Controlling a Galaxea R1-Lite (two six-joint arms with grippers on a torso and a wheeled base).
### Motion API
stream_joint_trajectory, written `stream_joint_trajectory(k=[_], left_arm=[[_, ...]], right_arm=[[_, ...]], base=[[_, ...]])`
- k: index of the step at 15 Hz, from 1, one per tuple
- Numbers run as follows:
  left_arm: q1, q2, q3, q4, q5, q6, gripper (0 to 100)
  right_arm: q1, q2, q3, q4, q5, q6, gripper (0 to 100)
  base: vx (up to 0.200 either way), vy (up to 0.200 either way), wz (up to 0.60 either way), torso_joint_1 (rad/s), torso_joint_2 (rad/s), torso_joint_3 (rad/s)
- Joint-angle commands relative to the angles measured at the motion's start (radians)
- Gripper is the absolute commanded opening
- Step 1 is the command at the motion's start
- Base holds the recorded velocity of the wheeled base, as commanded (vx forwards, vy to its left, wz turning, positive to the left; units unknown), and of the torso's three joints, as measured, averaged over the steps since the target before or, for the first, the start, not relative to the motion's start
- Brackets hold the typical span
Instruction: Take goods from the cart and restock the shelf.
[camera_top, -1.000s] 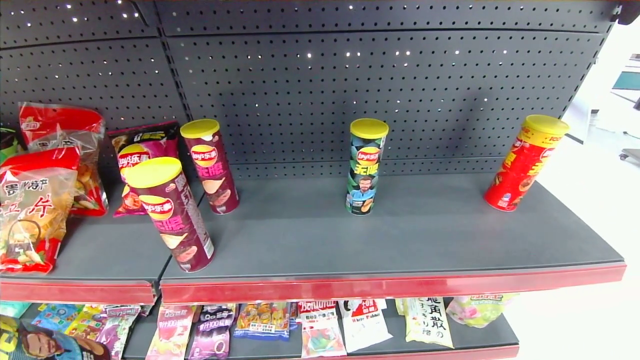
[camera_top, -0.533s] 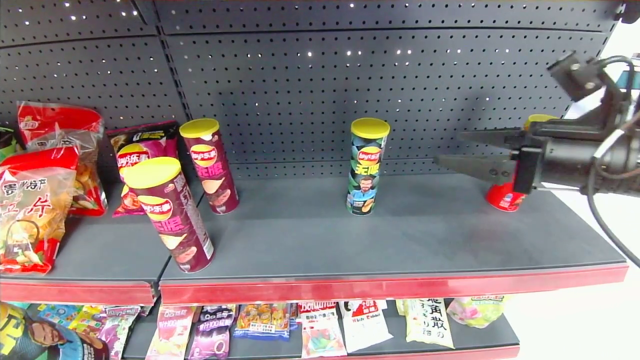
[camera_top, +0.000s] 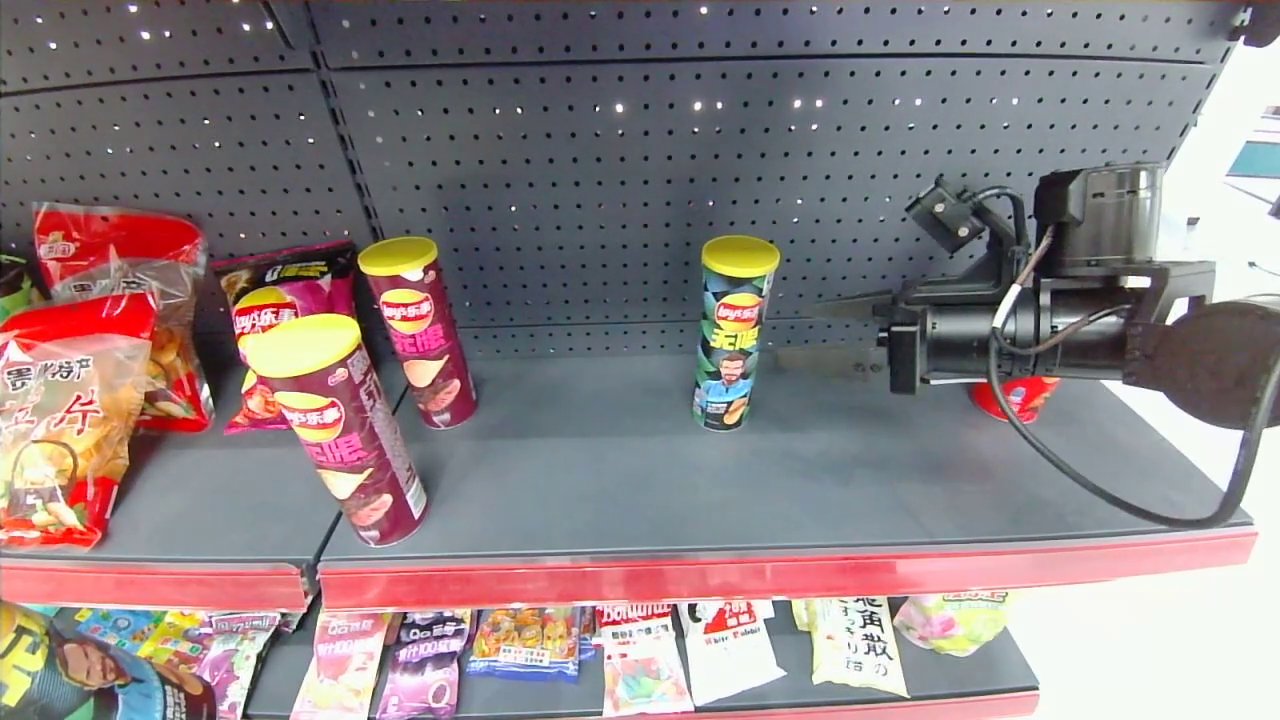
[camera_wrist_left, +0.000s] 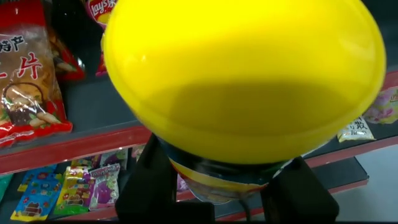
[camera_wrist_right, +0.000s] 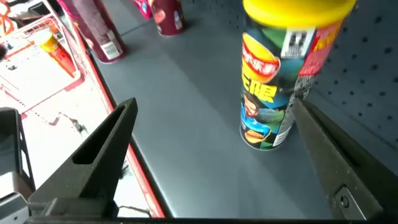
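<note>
While the right gripper hangs with fingers spread just beside the upright green chip can on the shelf, the left gripper pinches a yellow-lidded chip can in front of it.

You see yellow lids on the green-and-black geometric can, the front maroon can, the rear maroon can and the held can; the shelf is dark grey, red-edged.
</note>
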Motion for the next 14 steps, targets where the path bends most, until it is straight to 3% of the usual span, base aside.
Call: stream_joint_trajectory(k=[1,14], left_arm=[[-0.001,0.002,-0.004,0.000,0.000,0.001,0],[0.000,0.034,-0.019,-0.002,0.017,0.005,0]], right_arm=[[0.000,0.057,-0.031,-0.001,0.001,-0.002,100],[-0.025,0.263,-0.218,-0.001,0.034,-0.083,100]], base=[[0.000,0.000,0.00,0.000,0.00,0.000],[0.000,0.000,0.00,0.000,0.00,0.000]])
